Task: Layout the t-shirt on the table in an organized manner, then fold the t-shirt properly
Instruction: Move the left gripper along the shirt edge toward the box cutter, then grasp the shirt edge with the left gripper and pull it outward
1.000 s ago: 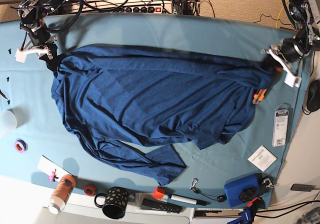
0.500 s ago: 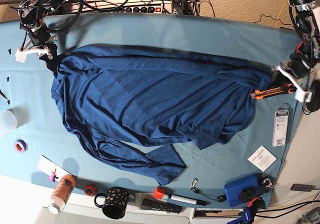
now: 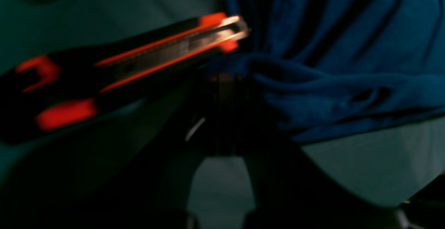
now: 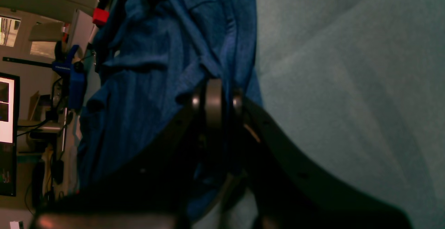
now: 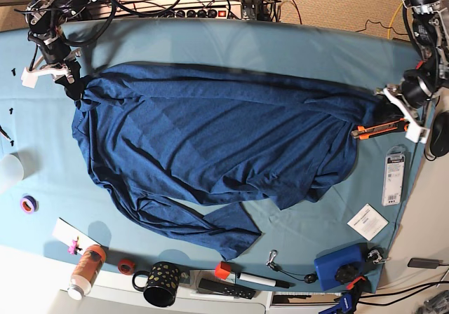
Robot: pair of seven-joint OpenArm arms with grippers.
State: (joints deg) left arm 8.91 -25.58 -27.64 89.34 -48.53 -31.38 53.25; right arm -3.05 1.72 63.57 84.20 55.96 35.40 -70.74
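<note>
The dark navy t-shirt [image 5: 210, 139] lies spread and wrinkled across the teal table [image 5: 245, 44], with one sleeve trailing toward the front edge. My right gripper [image 5: 72, 81] is shut on the shirt's far-left corner; in the right wrist view its jaws [image 4: 213, 98] pinch blue fabric [image 4: 146, 65]. My left gripper [image 5: 394, 102] is at the shirt's right edge. In the left wrist view it [image 3: 222, 81] looks shut on a fold of the shirt [image 3: 330, 93], though that view is dark and blurred.
An orange-black utility knife [image 5: 379, 127] lies just beside the left gripper, also close in the left wrist view [image 3: 139, 58]. A packaged tool [image 5: 395, 168], white card [image 5: 367, 221] and blue box [image 5: 340, 266] sit at right. A mug [image 5: 161, 284], bottle [image 5: 88, 268] and tape roll [image 5: 28, 204] line the front left.
My left gripper swung right and down along the shirt's right edge, then came back slightly. The utility knife, partly under the shirt before, now lies exposed. The right arm has not moved.
</note>
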